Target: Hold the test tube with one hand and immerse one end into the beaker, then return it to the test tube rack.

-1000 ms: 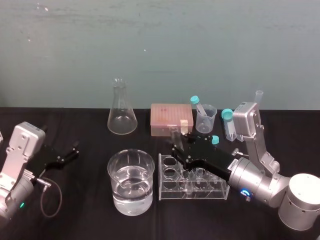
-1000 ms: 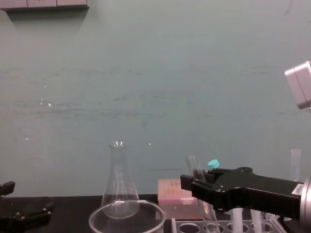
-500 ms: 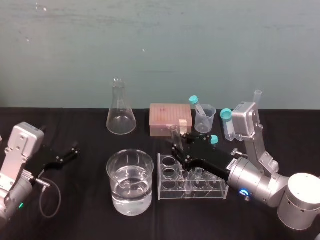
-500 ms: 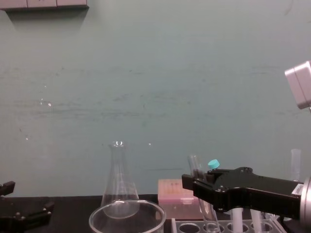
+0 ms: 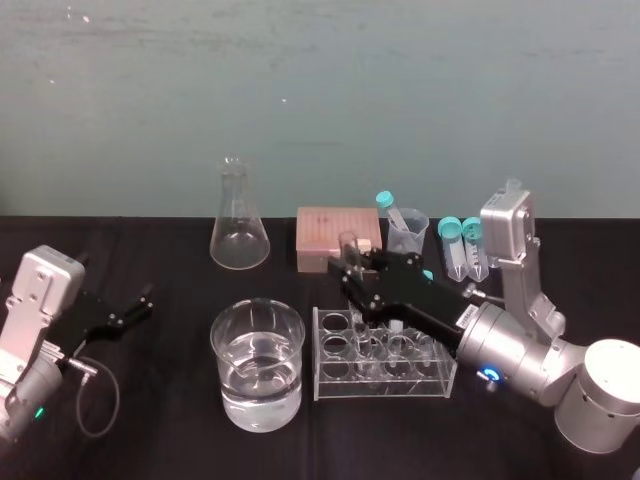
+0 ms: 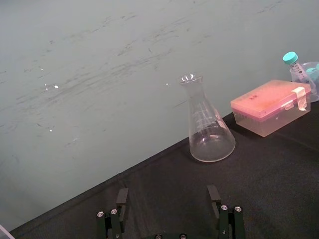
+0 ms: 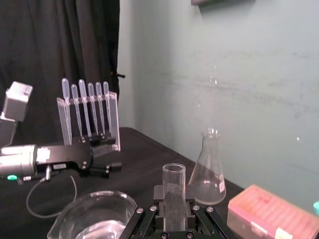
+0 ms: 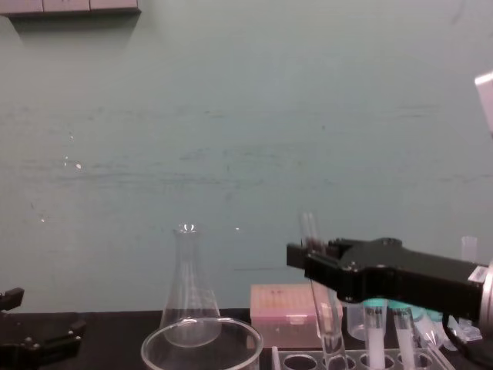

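Tabletop (image 5: 160,420): black, set against a teal wall. Right hand (image 5: 350,272): long, black, on a silver wrist with a blue light, reaching in from the right over the rear left part of the rack (image 5: 330,385); its fingers were pressed onto the test tube (image 5: 348,245), pinching it a little below the open mouth. Test tube: clear, uncapped, nearly upright with a slight lean in the chest view (image 8: 310,231), its mouth standing above the fingers and its round lower end down at the level of the rack's top holes; whether that end sat inside a hole could not be told. In the right wrist view the tube (image 7: 174,177) stood centred between the fingers of the hand (image 7: 174,199). Rack: pale clear plastic, rows of round holes, just right of the beaker (image 5: 222,350) and apart from it. Beaker: wide clear glass, roughly half full of clear liquid, at the front centre of the tabletop. Flask (image 5: 238,225): conical, clear, behind the beaker by the wall. Pink box (image 5: 335,230): rectangular, behind the rack, right of the flask. Small cup (image 5: 410,238): clear, just right of the box, with one teal-capped tube (image 5: 391,208) leaning in it. Two more teal-capped tubes (image 5: 462,248): upright, white contents, behind the right arm near the rack's right end. Left hand (image 5: 138,303): small, black, low at the tabletop's left side, well apart from the beaker; fingers spread and holding nothing, as seen in the left wrist view (image 6: 167,191).
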